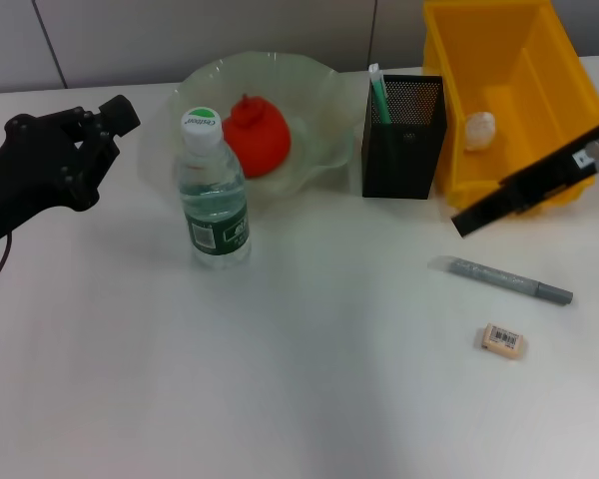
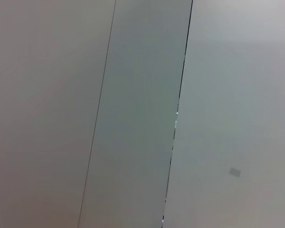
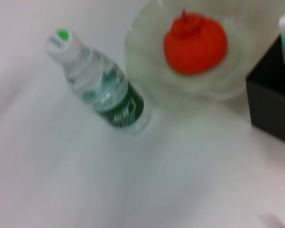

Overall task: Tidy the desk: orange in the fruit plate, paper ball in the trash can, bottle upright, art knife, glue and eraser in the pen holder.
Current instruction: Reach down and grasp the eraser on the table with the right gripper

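The right claw (image 1: pixel 469 222) hangs low over the worktop (image 1: pixel 280 379) just in front of the yellow trash can (image 1: pixel 509 60), its dark fingers (image 1: pixel 494 205) partly open with nothing between them. From that tip the grey art knife (image 1: pixel 501 278) lies a short way nearer the robot's body, flat on the worktop, its long axis running roughly crosswise and sloping a little toward the robot as it goes rightward, translucent end nearest the claw. The beige eraser (image 1: pixel 503 341), barcode label up, sits beyond the knife again, closer still to the robot, apart from it. Both loose pieces lie on the right arm's side; the left claw (image 1: pixel 118 116) is well apart across the worktop, out past the upright bottle (image 1: pixel 212 195), and whether it is apart or together cannot be told. The black mesh pen holder (image 1: pixel 403 140), already carrying a green-and-white stick (image 1: pixel 379 95), stands just off the claw's inboard side, beside the trash can. The orange (image 1: pixel 255 135) rests in the fruit plate (image 1: pixel 324 100) and a white paper ball (image 1: pixel 479 130) lies inside the trash can, so by the look of it the knife is next, and the claw would need to turn across the knife's length
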{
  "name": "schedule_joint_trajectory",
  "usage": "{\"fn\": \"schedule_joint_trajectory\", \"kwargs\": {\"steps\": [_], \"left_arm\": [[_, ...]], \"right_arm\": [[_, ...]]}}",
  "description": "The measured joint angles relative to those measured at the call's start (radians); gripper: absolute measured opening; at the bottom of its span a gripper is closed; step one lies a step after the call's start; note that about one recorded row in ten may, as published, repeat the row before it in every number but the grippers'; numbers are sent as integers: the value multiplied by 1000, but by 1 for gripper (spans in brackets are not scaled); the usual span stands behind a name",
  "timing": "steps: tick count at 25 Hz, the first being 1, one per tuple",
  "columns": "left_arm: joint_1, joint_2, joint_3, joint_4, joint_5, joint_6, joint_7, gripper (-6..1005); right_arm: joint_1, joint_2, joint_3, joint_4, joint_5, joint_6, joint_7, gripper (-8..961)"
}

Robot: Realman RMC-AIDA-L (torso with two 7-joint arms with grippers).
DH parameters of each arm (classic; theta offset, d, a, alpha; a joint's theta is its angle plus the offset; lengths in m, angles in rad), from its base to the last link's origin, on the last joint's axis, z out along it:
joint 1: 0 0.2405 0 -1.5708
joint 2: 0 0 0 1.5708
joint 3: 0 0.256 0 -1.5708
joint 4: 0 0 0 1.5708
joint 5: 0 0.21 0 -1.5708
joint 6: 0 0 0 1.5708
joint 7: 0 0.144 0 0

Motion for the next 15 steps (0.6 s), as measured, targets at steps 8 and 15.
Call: {"fn": "schedule_joint_trajectory", "kwargs": {"steps": [8,15], "left_arm": [[-9,-2,2,17,0,0,0,0],[-13,-2,2,31,-1,0,8,0]], "right_arm": [[48,-38,-9,164,-70,-38,-83,386],[93,-30,-11,270,-215,-12,-186,385]]}}
